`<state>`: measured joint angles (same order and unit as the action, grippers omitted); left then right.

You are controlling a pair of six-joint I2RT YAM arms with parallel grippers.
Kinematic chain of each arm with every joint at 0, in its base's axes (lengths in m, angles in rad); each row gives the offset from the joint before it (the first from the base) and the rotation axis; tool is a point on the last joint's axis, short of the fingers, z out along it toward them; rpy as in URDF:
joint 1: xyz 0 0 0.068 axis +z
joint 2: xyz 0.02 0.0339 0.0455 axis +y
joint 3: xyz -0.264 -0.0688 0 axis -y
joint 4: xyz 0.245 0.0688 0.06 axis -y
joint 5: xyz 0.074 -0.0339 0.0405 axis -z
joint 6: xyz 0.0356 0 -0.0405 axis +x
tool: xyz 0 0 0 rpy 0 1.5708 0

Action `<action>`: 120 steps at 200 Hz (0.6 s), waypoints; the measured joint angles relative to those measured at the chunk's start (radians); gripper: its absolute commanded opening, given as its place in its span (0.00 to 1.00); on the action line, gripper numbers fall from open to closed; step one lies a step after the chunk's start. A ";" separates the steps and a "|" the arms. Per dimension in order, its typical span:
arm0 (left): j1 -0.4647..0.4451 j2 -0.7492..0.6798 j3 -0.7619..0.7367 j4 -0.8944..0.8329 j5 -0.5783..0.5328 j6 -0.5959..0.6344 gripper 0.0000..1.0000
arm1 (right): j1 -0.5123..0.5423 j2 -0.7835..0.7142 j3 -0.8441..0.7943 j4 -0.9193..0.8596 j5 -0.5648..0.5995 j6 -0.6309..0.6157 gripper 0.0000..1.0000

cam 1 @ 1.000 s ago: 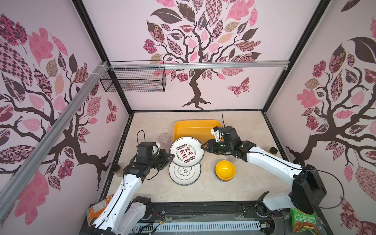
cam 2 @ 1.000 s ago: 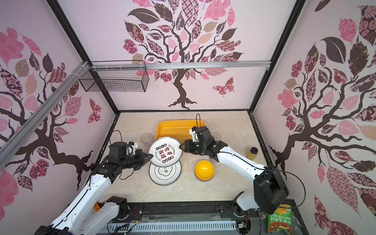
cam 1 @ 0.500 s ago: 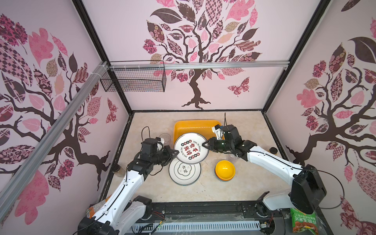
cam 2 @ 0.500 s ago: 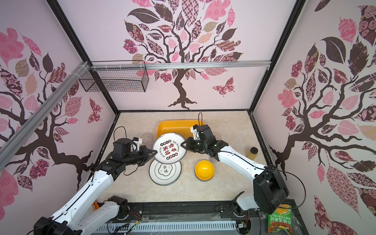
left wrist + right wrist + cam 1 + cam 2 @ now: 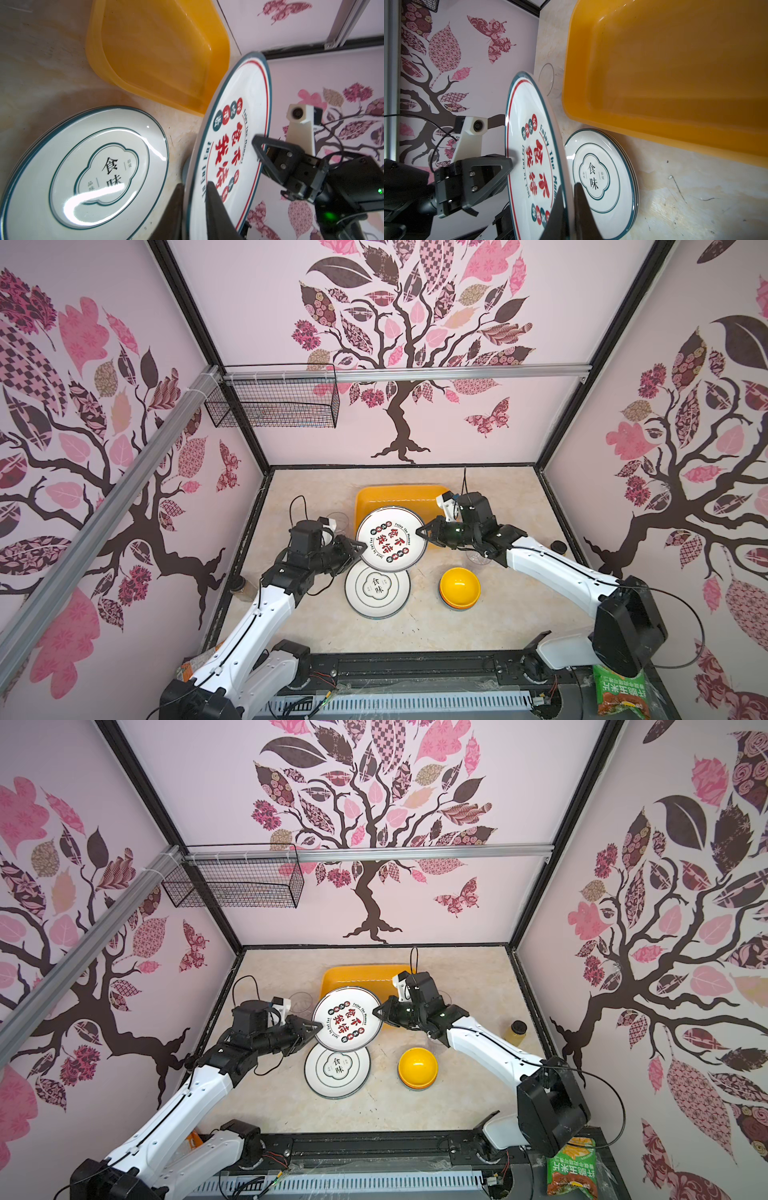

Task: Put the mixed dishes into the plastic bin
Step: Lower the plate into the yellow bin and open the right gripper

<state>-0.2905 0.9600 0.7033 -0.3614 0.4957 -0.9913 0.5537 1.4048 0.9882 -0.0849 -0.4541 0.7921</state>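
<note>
You have the red-lettered plate (image 5: 390,538) up off the counter (image 5: 511,506), face up and roughly level, caught at opposite ends of its rim. Your right gripper (image 5: 420,531) is clamped tight on the right edge of the rim. Your left gripper (image 5: 358,548) sits at the left edge with its jaws narrow, one on each side of the rim. In the left wrist view I cannot tell whether they press it or only straddle it.

What matters is where the plastic bin (image 5: 399,494) lies: straight to the far side of the plate, long axis running left to right, the same way as the line between your two grippers. In both top views the plate's far half covers the bin's near wall, while its near edge overlaps the stack of plates (image 5: 377,593) lying on the counter below. So the move is, as I judge it, a short carry toward the far side and then down, no turning needed. Your right arm (image 5: 552,568) is the nearer one, its wrist over the bin's near right corner; the bin looks empty, so the plate should lie flat once it clears the wall
</note>
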 measured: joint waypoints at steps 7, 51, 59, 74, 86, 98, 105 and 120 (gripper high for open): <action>0.000 -0.002 0.005 -0.003 -0.010 0.002 0.39 | -0.007 0.003 0.000 -0.003 0.001 -0.004 0.00; 0.001 -0.056 0.017 -0.069 -0.082 0.028 0.52 | -0.061 0.052 0.019 -0.014 0.021 -0.021 0.00; 0.001 -0.067 0.017 -0.085 -0.093 0.034 0.54 | -0.067 0.063 0.029 -0.015 0.024 -0.024 0.00; 0.003 -0.089 0.017 -0.116 -0.113 0.047 0.57 | -0.076 0.083 0.048 -0.012 0.028 -0.029 0.00; 0.003 -0.107 0.017 -0.141 -0.128 0.055 0.58 | -0.080 0.103 0.061 -0.006 0.032 -0.030 0.00; 0.003 -0.126 0.017 -0.166 -0.142 0.064 0.59 | -0.085 0.127 0.076 -0.002 0.035 -0.029 0.00; 0.003 -0.137 0.016 -0.177 -0.149 0.069 0.60 | -0.086 0.141 0.085 -0.002 0.038 -0.030 0.00; 0.005 -0.159 0.016 -0.205 -0.164 0.079 0.61 | -0.088 0.178 0.107 0.002 0.039 -0.029 0.00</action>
<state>-0.2855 0.8009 0.7197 -0.5663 0.3313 -0.9127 0.4656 1.5826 1.0954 -0.0830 -0.4152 0.7635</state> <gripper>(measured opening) 0.600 0.085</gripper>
